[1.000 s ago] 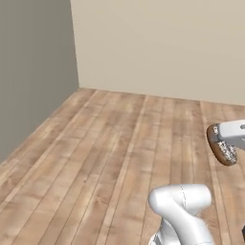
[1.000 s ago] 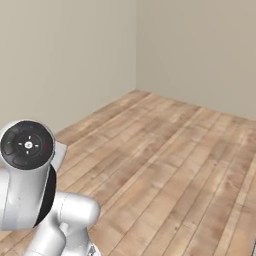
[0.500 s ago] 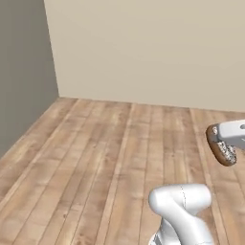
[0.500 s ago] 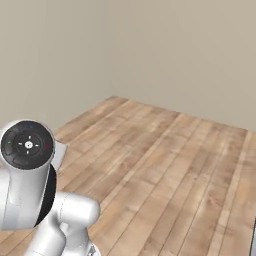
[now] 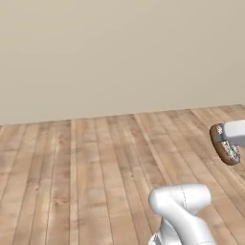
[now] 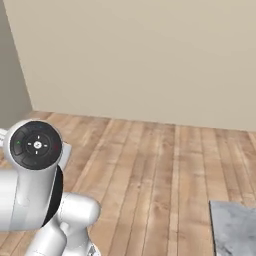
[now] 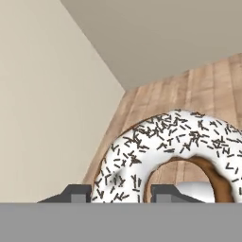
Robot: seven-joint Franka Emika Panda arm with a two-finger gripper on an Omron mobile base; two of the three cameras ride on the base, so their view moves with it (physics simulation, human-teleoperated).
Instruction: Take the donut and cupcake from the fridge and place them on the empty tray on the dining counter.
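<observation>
The donut [image 7: 165, 151] sits close in the hand view, a brown ring with white icing and dark sprinkles. My gripper [image 7: 120, 194] is shut on it, one dark fingertip on each side of its near rim. In the left base view the donut [image 5: 225, 146] hangs at the right edge, held on edge by the gripper [image 5: 222, 136] well above the floor. A corner of the grey-white marble dining counter [image 6: 235, 232] shows at the lower right of the right base view. The cupcake, the fridge and the tray are out of view.
Wooden plank floor [image 5: 95, 162] stretches ahead to a plain beige wall [image 5: 119, 57]. A grey wall [image 6: 12, 80] meets it in a corner at the left of the right base view. The arm's white elbow [image 6: 35, 180] rises large at the lower left there.
The whole scene has swung left as the base turns: the wall corner left the left base view and the marble counter corner came into the right base view. The donut stays gripped.
</observation>
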